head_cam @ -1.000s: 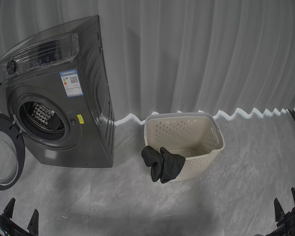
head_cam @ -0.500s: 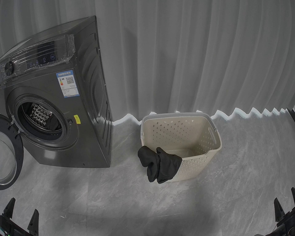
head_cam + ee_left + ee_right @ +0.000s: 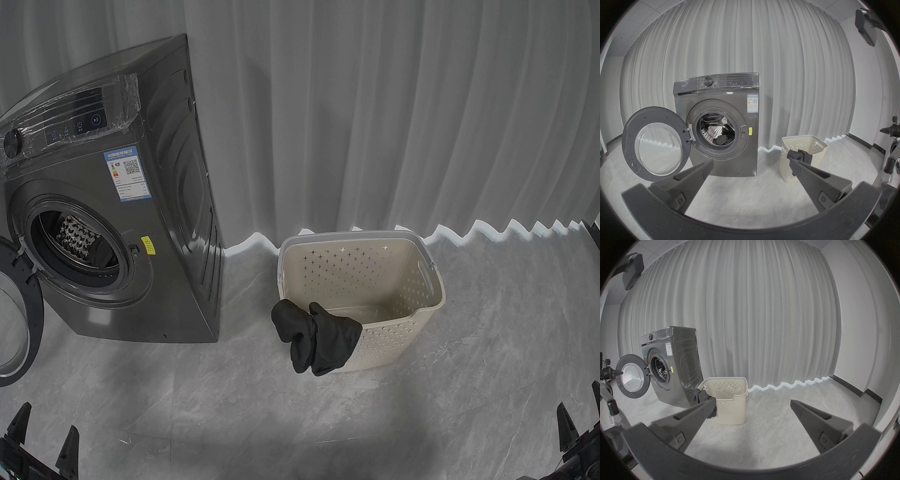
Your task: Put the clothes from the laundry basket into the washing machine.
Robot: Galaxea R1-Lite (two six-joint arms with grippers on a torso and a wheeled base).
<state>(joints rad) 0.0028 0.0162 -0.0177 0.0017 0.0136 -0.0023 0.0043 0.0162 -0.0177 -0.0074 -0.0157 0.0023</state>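
A cream laundry basket [image 3: 415,312] stands on the grey floor, and a black garment [image 3: 315,337] hangs over its near left rim. The grey washing machine [image 3: 169,206] is at the left with its round door [image 3: 15,325] swung open; dark clothing [image 3: 723,139] lies in the drum. My left gripper [image 3: 44,434] is low at the bottom left, open and empty. My right gripper [image 3: 581,415] is at the bottom right, open and empty too. Both are well short of the basket [image 3: 731,396].
White curtains [image 3: 375,112] cover the wall behind the machine and basket. Bare grey floor [image 3: 250,406] lies between me and the basket. A dark skirting runs along the right wall [image 3: 856,390].
The whole head view has shifted: machine and basket sit further left in the picture than before, so the camera has moved. The grippers stay at the same spots, open.
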